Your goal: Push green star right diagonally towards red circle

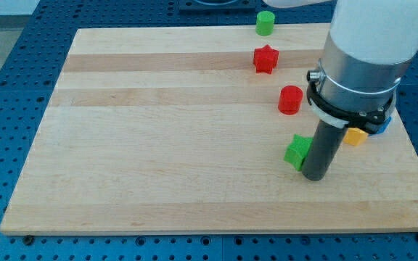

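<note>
Green star (pixel 296 151) lies on the counter (pixel 158 145), below the red circle (pixel 290 99) and slightly toward the view's right of it. My tip (pixel 314 176) touches the star's right side, just below it. No pincer exists on this rod, so nothing opens or closes. Contact seems made, and from a workable flank: next, I judge, the tip should stay at the star's right side and drive it up and to the left toward the circle.
</note>
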Controlling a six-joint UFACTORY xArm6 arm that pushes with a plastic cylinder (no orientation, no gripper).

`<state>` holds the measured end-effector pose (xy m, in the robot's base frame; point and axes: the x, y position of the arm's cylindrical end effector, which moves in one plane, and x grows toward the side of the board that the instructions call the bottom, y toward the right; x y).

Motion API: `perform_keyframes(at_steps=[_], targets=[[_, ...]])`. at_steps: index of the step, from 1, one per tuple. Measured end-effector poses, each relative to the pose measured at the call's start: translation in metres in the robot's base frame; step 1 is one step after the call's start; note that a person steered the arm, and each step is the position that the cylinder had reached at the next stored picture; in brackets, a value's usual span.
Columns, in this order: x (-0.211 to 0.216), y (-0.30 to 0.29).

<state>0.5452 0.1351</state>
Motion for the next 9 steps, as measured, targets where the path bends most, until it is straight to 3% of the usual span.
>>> perform_keyframes(at_steps=[4,9], targets=[[0.021,0.048],[-0.048,-0.016]])
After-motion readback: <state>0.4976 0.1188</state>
